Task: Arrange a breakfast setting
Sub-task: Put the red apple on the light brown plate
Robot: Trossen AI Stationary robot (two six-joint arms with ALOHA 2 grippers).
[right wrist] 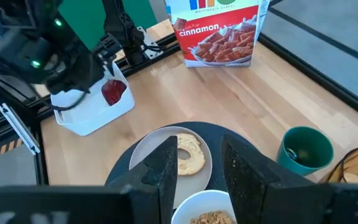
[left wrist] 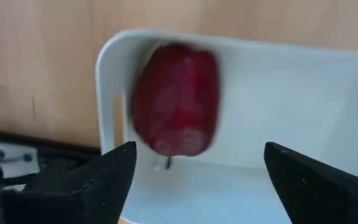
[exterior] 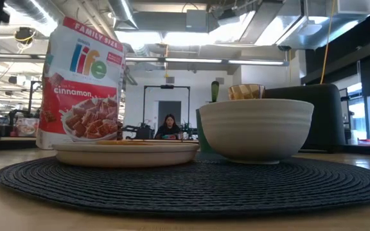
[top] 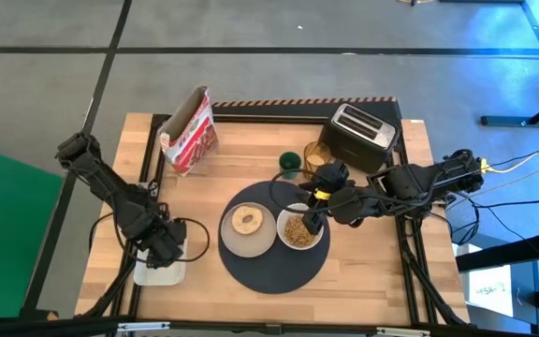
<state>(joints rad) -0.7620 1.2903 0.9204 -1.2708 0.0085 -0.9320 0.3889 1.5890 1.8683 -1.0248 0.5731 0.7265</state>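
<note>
Plate [top: 248, 230] with toasted round [top: 247, 221] and bowl [top: 298, 229] on mat [top: 274, 270]; red fruit [left wrist: 175, 99] still in tray [left wrist: 278, 93], left gripper [left wrist: 197, 180] apart over it; right gripper [right wrist: 197, 165] empty, narrow gap.

- One dark round mat [top: 274, 267]
- One beige plate [top: 248, 232] — one toasted round [top: 247, 221] on it
- One white bowl [top: 300, 229]
- One green cup [top: 291, 164]
- One amber glass [top: 316, 156]
- One red fruit [left wrist: 176, 99] — in one white tray [left wrist: 303, 93]
- One cereal box [top: 189, 131]
- One black toaster [top: 363, 134]
</note>
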